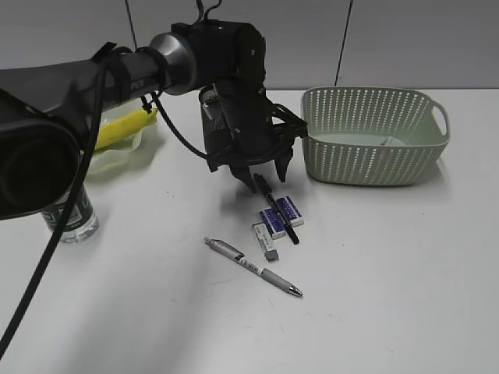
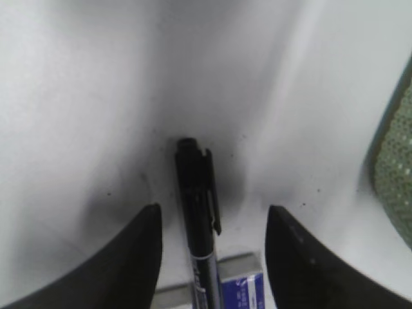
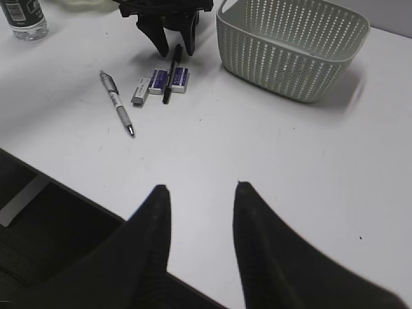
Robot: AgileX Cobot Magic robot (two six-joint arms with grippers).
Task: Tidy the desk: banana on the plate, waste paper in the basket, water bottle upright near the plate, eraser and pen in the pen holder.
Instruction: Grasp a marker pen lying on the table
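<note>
On the white desk before a grey panelled wall, the left gripper hangs spread astride the black pen beside the basket, while the right gripper stands parted, empty.

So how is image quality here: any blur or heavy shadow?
Left wrist view: soft focus throughout, with dark shadow around the black pen. Exterior view: the near arm is blurred, while the silver pen is sharp. Right wrist view: the desk is evenly lit, and only faint shadow lies beside the basket.

No legible text: print on erasers, silver pen & bottle label too blurry.
</note>
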